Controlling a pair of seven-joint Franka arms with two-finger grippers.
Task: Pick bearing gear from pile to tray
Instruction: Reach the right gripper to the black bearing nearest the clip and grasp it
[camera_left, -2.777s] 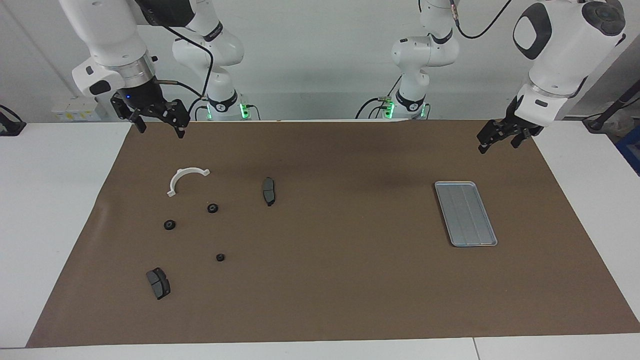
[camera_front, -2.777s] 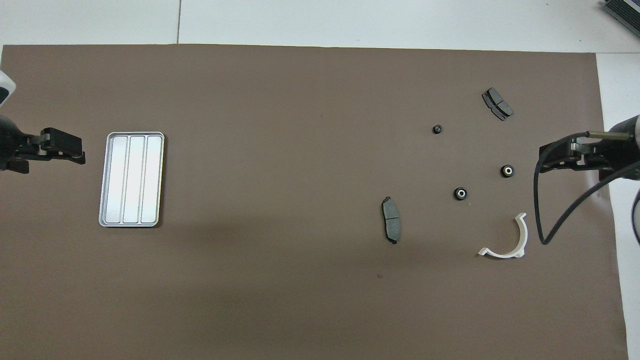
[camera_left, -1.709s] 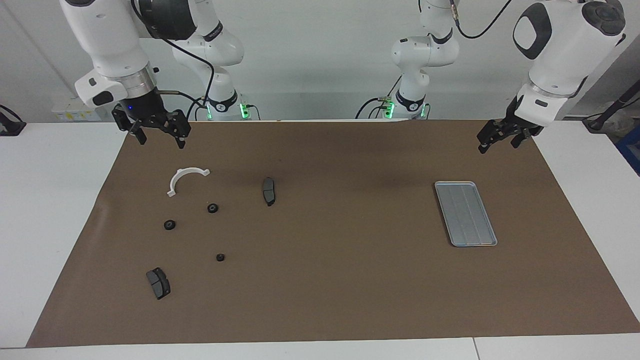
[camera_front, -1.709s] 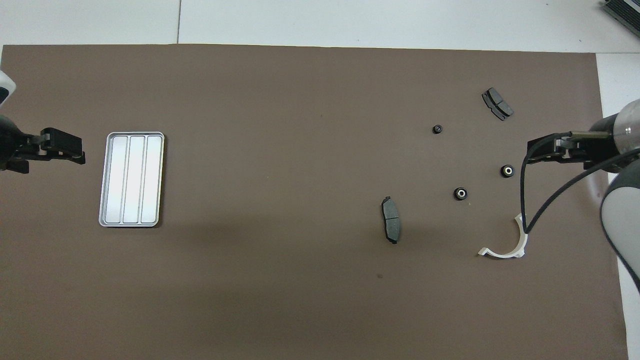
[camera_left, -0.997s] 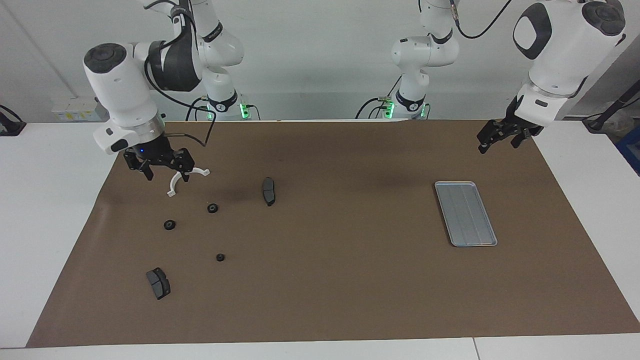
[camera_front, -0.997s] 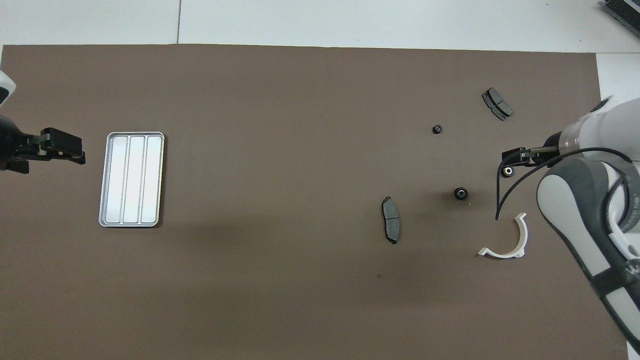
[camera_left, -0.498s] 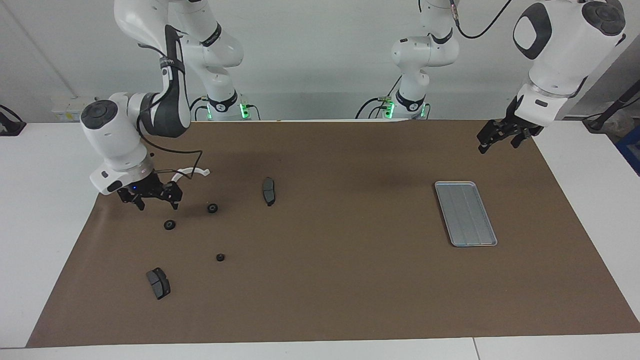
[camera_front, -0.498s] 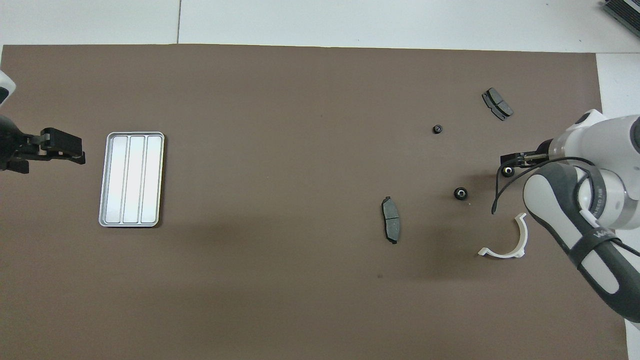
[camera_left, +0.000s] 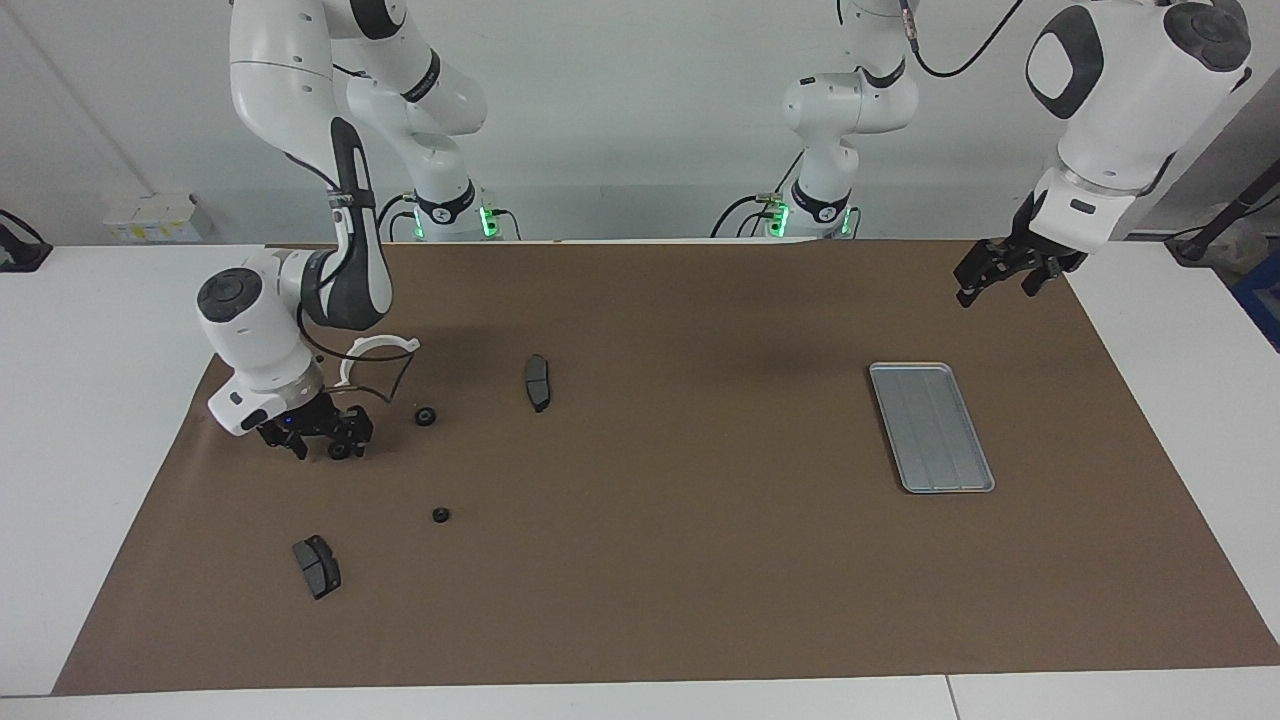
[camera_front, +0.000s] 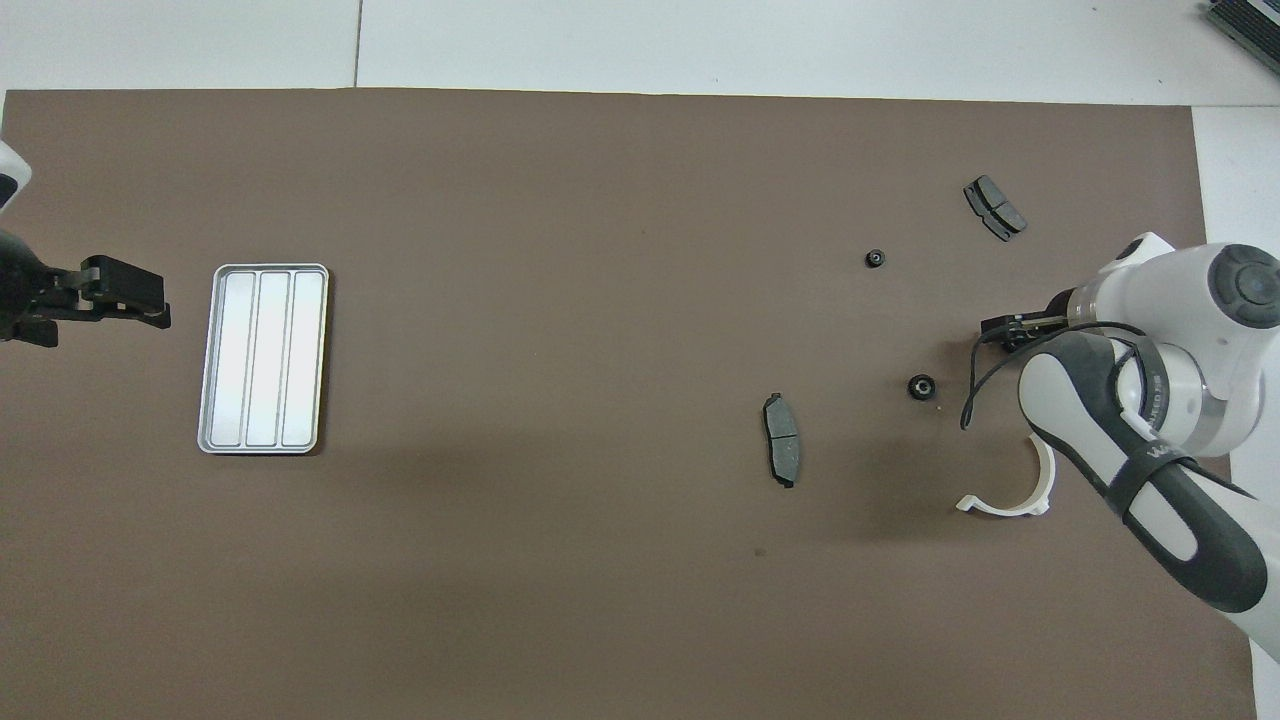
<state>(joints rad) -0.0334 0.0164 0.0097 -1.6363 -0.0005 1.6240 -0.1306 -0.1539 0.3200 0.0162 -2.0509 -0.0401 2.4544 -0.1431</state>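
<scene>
The right claw (camera_left: 320, 447) is low over the brown mat (camera_left: 650, 560), at the right arm's end of the tabletop (camera_left: 90, 400). One black gear (camera_left: 339, 451) sits by its fingertips; I cannot tell if the fingers are apart or already pressing on it. A second gear (camera_left: 426, 416) lies beside it, toward the left arm's end, and a third, smaller gear (camera_left: 440, 516) lies farther from the robots. The white bracket (camera_left: 375, 352) is nearer to the robots, partly covered by the arm. One brake pad (camera_left: 537, 382) lies toward the middle of the mat, another brake pad (camera_left: 316, 566) farthest from the robots. The tray (camera_left: 931, 427) lies at the left arm's end, well apart from the parts. The left claw (camera_left: 1000, 278) waits in the air near the mat's corner, fingers apart.
</scene>
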